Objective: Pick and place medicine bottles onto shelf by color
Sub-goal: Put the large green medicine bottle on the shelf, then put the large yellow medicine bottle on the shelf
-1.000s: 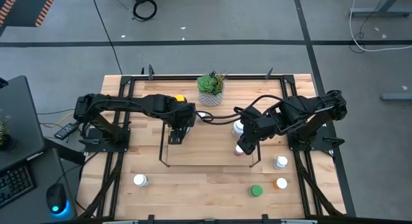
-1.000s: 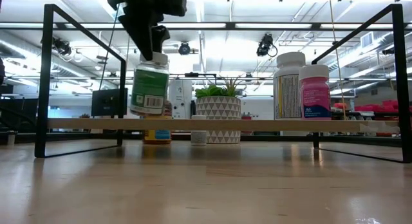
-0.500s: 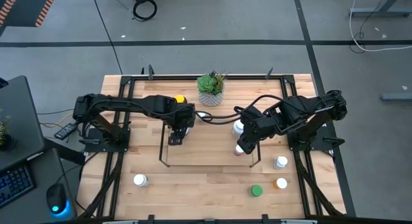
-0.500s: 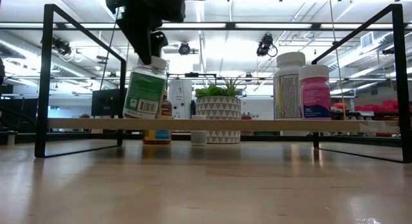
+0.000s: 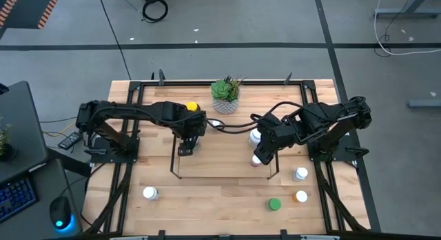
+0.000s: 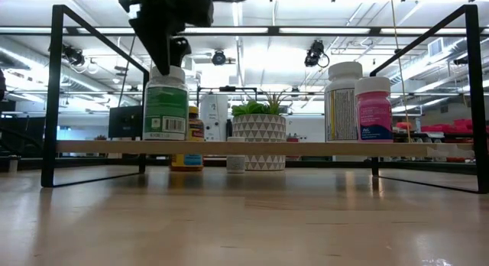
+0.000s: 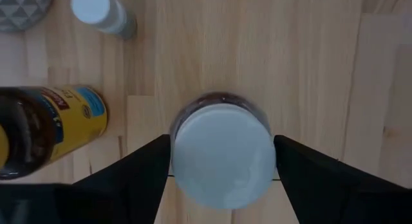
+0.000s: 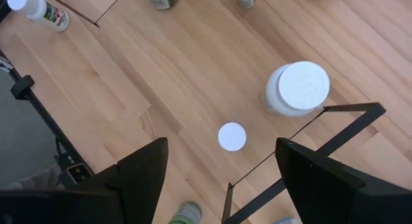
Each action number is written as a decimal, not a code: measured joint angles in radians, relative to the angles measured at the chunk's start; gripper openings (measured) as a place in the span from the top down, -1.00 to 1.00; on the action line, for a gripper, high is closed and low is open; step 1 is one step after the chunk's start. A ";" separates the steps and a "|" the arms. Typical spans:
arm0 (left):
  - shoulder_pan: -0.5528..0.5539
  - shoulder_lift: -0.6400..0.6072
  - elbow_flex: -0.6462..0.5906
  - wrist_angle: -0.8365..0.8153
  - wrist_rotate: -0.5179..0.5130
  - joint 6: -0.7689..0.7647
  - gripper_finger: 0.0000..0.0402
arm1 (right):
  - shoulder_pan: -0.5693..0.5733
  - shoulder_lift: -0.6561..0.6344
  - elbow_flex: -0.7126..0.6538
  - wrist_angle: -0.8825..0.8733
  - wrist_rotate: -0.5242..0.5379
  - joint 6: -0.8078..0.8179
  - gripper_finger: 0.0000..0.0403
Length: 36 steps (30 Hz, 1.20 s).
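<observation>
A white-capped bottle with a green label (image 6: 165, 105) stands upright at the left end of the black wire shelf (image 6: 252, 147), under my left gripper (image 5: 187, 145), which is part open around its cap. Its cap (image 7: 222, 156) shows in the middle of the left wrist view. A white bottle (image 6: 344, 102) and a pink bottle (image 6: 373, 109) stand on the shelf's right end. My right gripper (image 5: 260, 157) hangs open above those two and touches nothing; its fingers spread wide in the right wrist view (image 8: 222, 141). My left gripper has the bottle's white cap (image 7: 187, 166) loose between its two fingers, one on each side of the round rim. The fingers (image 6: 170, 52) come from above, pointing down. The bottle stands upright with its base on the shelf's wooden floor.
An amber yellow-capped bottle (image 5: 193, 106), a small white bottle (image 7: 103, 11) and a potted plant (image 5: 226, 95) stand behind the shelf. In front lie a white bottle (image 5: 149, 193), another white one (image 5: 300, 174), an orange-capped one (image 5: 301, 196) and a green-capped one (image 5: 274, 204).
My left gripper has gone a little toward the table's left edge and down with the green-label bottle. The bottle hung tilted just above the shelf floor; now it stands upright with its base on the floor. The fingers have opened around the cap.
</observation>
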 joint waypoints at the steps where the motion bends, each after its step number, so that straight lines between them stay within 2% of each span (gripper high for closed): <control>1: 0.001 -0.008 0.000 -0.001 0.000 0.000 -0.40 | 0.000 0.000 0.000 0.000 0.008 0.000 -0.46; 12: 0.021 -0.073 0.011 -0.002 -0.020 0.000 -0.41 | 0.000 0.000 0.000 0.000 0.026 0.000 -0.46; 19: 0.098 -0.076 0.148 -0.040 -0.035 0.000 -0.41 | 0.000 0.000 0.000 0.000 0.026 -0.004 -0.46; 22: 0.141 -0.076 0.185 -0.045 -0.105 -0.003 -0.41 | 0.000 0.000 0.000 0.000 0.023 -0.011 -0.46; 26: 0.222 -0.075 0.194 -0.048 -0.211 -0.150 -0.41 | 0.000 0.000 0.000 0.000 0.018 -0.011 -0.46; 31: 0.334 -0.057 0.194 -0.064 -0.159 -0.318 -0.41 | -0.002 0.000 0.000 0.000 0.018 -0.021 -0.46; 36: 0.398 -0.040 0.191 -0.073 -0.127 -0.341 -0.41 | -0.014 0.000 0.000 0.000 0.005 -0.045 -0.46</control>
